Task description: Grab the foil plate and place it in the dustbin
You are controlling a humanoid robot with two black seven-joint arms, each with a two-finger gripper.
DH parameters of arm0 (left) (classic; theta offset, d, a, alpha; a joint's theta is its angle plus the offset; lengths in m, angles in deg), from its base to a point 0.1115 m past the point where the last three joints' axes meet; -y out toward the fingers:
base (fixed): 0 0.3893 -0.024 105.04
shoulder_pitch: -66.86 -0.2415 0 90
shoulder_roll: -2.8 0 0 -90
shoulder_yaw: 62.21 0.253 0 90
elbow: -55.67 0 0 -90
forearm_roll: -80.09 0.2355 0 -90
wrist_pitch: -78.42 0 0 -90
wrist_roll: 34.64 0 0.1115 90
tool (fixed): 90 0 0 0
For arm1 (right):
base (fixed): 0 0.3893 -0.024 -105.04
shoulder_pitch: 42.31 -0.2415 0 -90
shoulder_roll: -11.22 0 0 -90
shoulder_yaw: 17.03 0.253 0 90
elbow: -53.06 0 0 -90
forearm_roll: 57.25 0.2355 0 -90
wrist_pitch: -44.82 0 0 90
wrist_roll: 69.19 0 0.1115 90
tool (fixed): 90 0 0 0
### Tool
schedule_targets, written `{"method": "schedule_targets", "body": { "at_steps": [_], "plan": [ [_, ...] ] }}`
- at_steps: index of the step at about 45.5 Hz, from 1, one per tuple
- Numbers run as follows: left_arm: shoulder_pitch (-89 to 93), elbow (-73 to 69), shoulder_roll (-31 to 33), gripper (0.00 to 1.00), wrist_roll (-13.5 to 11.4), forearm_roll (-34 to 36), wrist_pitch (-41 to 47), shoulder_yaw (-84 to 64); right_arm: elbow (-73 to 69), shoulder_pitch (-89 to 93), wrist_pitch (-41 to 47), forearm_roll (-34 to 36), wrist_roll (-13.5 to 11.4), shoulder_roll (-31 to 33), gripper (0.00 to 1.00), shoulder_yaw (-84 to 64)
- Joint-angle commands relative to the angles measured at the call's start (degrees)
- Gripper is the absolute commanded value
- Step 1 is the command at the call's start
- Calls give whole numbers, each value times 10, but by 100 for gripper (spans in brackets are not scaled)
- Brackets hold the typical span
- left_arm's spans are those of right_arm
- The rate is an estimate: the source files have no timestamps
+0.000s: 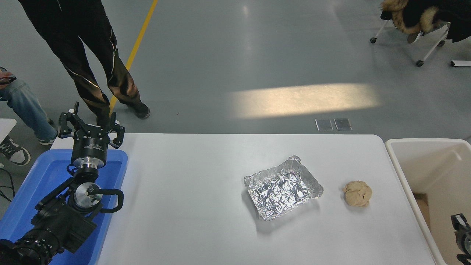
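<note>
Grey floor ran behind the white table [191, 221], crossed by a yellow line [137, 44] at eleven o'clock and a pale patch of light at twelve. We saw the foil plate [282, 187] lying flat on the table, a little toward three o'clock from its middle, its rim wrinkled and one corner pushed up at the far side. At three o'clock from the plate, near but apart from it, sat a tan ball [357, 193]. Further to three o'clock, just off the table's edge, stood the dustbin [404, 176], cream with a thick rim, and something brown lay in its bottom.

Our left arm rested at eight o'clock over a blue tub [114, 162], which sat at the table's left edge. The left gripper [91, 127] pointed to twelve o'clock with its fingers spread wide and nothing between them. Of our right arm we saw only a small black part [461, 230] at four o'clock, above the bin's inside, and we could not tell whether that pincer was wide or narrow.

Beyond the table, at eleven o'clock, a person in black trousers [92, 66] stood on the floor, and another in jeans [22, 106] was at ten o'clock. A wheeled chair [423, 36] stood at one o'clock.
</note>
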Motion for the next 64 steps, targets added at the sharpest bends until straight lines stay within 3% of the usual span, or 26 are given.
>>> {"method": "schedule_targets", "body": {
  "at_steps": [1,32,36,41,43,44,55,64],
  "plan": [
    [0,0,0,99,3,-1,1,-1,0,0,0,1,0,3,0,1],
    [1,-1,0,99,1,-1,2,0,0,-7,1,1,0,1,0,-1],
    [1,-1,0,99,1,-1,2,0,-7,-12,1,1,0,5,17,-1],
    [1,0,0,99,1,1,1,0,-16,-40,6,-1,0,19,72,-2],
    [1,0,0,99,1,1,1,0,-33,-51,6,-3,0,28,89,-2],
    [1,-1,0,99,1,1,1,0,-48,-56,6,-5,0,36,92,-3],
    [1,0,0,99,1,1,0,1,-335,-195,-2,-1,-2,230,95,-76],
    [1,0,0,99,2,2,-1,1,-524,-374,3,-1,-2,319,99,-219]
  ]
}}
